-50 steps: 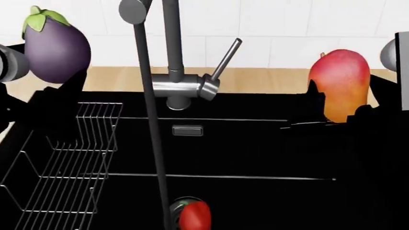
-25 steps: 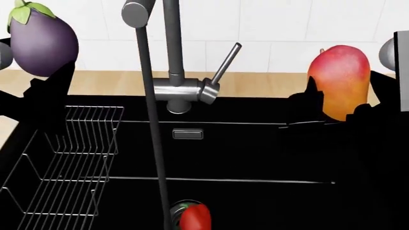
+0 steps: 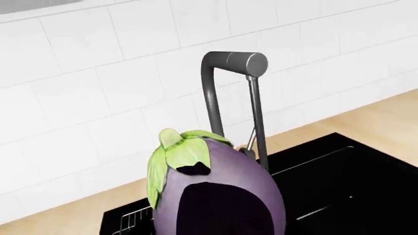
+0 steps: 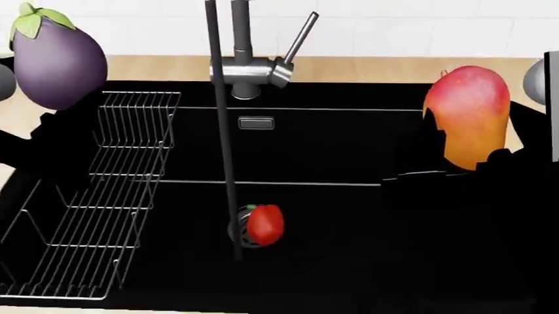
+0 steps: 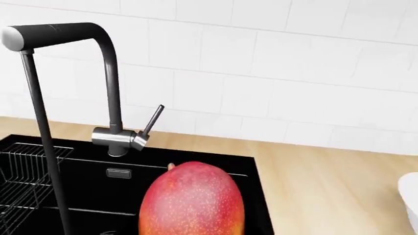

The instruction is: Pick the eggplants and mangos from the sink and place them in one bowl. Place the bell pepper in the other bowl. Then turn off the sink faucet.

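My left gripper [image 4: 59,98] is shut on the dark purple eggplant [image 4: 57,62], held high over the wire rack at the sink's left end. One dark finger [image 3: 222,210] lies across the eggplant [image 3: 219,171]. At the sink's right side my right gripper [image 4: 467,147] is shut on the red-to-yellow mango [image 4: 467,114], which stands upright [image 5: 193,200]. The red bell pepper [image 4: 264,224] lies on the drain in the black sink [image 4: 349,150]. The steel faucet [image 4: 249,69] has its lever [image 4: 302,36] slanted up, and a thin dark stream [image 4: 225,144] falls to the drain. No bowl shows clearly.
A wire rack [image 4: 105,196] fills the sink's left part. An overflow slot [image 4: 256,122] sits on the back wall. Wooden counter [image 5: 326,181] runs behind and to the right, under white tiles. A white curved edge [image 5: 410,193] shows on the counter's far right.
The head view has tilted down, so the sink floor and pepper sit higher in frame. The eggplant has moved left with the left gripper. The mango stays held.
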Available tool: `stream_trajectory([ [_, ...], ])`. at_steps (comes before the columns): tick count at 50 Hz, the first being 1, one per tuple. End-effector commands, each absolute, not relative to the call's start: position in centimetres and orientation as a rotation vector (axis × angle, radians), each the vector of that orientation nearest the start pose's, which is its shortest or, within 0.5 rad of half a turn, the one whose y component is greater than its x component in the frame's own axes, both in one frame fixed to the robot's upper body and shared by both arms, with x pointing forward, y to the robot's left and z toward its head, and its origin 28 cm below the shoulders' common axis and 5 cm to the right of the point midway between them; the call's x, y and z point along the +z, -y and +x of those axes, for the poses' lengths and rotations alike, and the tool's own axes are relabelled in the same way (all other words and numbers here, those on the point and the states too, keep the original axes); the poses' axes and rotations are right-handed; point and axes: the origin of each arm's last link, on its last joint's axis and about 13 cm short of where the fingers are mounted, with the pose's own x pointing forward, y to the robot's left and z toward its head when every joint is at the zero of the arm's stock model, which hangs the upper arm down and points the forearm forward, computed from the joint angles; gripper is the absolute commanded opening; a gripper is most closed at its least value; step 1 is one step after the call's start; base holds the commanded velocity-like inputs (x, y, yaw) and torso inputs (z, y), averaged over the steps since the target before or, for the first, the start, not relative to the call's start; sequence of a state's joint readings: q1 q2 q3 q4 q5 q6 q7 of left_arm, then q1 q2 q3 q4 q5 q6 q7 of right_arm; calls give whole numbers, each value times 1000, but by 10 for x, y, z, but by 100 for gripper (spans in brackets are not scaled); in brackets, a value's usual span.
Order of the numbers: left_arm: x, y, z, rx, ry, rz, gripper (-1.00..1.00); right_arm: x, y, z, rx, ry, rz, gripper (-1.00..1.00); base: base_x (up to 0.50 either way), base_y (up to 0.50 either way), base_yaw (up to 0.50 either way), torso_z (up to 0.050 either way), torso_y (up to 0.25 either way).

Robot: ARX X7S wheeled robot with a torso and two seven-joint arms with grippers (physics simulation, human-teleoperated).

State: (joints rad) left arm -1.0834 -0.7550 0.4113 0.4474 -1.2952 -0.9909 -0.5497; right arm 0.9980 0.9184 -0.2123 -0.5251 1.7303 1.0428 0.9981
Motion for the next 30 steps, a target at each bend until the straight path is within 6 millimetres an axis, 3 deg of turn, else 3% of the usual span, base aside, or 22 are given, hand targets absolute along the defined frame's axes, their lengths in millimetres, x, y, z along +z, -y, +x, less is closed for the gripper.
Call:
stream_trajectory([
  [1, 287, -244, 252, -302, 46, 155, -100, 292, 163, 207, -2, -44, -111, -100, -418, -441, 0, 0, 0],
  [30, 284, -245, 251, -298, 47, 143, -100, 291, 164, 202, -3, -46, -142, -100, -32, -499, 0, 0, 0],
])
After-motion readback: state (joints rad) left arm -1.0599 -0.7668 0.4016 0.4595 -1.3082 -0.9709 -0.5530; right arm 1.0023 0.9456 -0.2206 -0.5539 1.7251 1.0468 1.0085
